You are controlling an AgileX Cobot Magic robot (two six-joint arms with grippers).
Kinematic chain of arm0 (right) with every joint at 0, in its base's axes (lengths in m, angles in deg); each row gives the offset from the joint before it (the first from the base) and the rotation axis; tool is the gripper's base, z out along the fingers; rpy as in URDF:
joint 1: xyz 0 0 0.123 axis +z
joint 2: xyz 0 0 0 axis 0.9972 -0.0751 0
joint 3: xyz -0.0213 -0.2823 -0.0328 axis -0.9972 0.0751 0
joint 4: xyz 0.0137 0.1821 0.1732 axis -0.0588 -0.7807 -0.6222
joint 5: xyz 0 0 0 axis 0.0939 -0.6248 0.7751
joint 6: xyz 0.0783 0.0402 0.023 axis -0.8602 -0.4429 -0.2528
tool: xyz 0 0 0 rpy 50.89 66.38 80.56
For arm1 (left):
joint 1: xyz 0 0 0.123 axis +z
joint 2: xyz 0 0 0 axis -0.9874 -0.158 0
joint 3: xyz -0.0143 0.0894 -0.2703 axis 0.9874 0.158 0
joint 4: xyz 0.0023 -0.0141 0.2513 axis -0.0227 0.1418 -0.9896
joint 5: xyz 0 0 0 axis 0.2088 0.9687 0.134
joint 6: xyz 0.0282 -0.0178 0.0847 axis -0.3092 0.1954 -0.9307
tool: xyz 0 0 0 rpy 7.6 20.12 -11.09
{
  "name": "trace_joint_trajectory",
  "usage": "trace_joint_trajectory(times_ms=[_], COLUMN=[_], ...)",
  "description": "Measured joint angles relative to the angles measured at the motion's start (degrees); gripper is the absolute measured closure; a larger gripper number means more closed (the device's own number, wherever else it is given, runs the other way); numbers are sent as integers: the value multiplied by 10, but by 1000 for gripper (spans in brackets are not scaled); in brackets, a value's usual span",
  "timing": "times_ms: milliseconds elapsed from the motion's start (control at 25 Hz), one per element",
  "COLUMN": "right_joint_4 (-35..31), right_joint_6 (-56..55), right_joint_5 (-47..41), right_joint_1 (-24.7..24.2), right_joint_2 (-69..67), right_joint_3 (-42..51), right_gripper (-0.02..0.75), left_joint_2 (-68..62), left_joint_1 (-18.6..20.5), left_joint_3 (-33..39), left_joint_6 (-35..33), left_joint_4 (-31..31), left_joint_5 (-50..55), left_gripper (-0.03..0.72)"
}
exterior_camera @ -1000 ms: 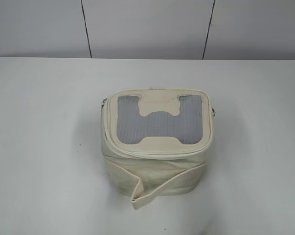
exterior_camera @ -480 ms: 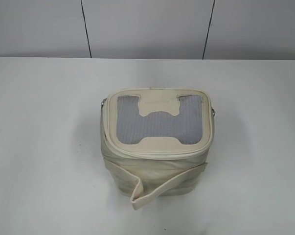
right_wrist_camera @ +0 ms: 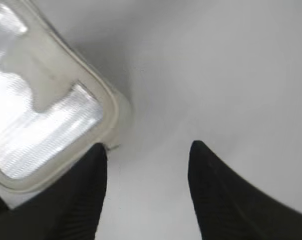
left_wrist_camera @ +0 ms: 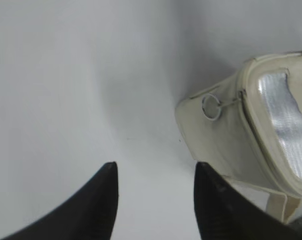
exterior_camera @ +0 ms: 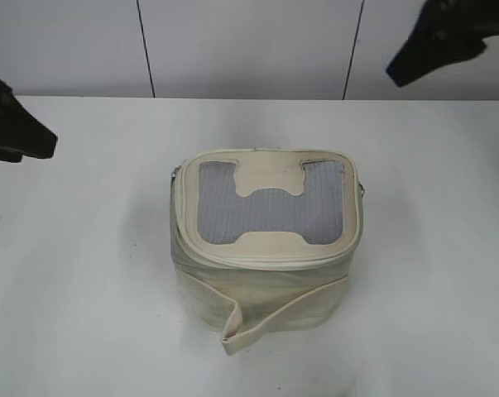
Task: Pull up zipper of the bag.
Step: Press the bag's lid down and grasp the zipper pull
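The cream-white bag (exterior_camera: 266, 248) stands in the middle of the white table, its grey mesh lid with the cream H patch (exterior_camera: 268, 203) facing up. The zipper track (exterior_camera: 266, 258) runs round the lid rim. A silver pull with a round ring (left_wrist_camera: 211, 107) hangs at the bag's left corner, in the left wrist view. The loose strap (exterior_camera: 257, 318) droops across the front. My left gripper (left_wrist_camera: 156, 167) is open and empty, well left of the bag (left_wrist_camera: 226, 135). My right gripper (right_wrist_camera: 148, 147) is open and empty, high at the right, apart from the bag (right_wrist_camera: 45, 115).
The grey panelled wall (exterior_camera: 249, 45) rises behind the table's far edge. My left arm (exterior_camera: 13, 124) shows at the left border and my right arm (exterior_camera: 439, 37) at the top right corner of the exterior view. White table (exterior_camera: 83, 289) surrounds the bag.
Both arms have come into the exterior view, the left at the left border and the right at the top right. The bag has not moved.
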Motion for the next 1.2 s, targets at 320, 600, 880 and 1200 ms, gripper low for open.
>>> trace_joint_trajectory(times_ms=[320,600,880,1200], right_joint_4=[-23,-10,-10,21], right_joint_6=[37,44,45,39], right_joint_5=[-90,-92,-95,-95], right_joint_1=[71,153,191,191], right_joint_2=[-154,-240,-279,-290], right_joint_3=[-192,-263,-268,-268], right_gripper=[318,318,318,318], left_joint_2=[-60,-100,-149,-172], left_joint_1=[0,0,-19,-55], left_joint_3=[-20,-21,-59,-64], left_joint_6=[-115,-142,-156,-168], left_joint_4=[82,136,150,132], left_joint_5=[22,-1,33,39], left_gripper=[309,309,309,309])
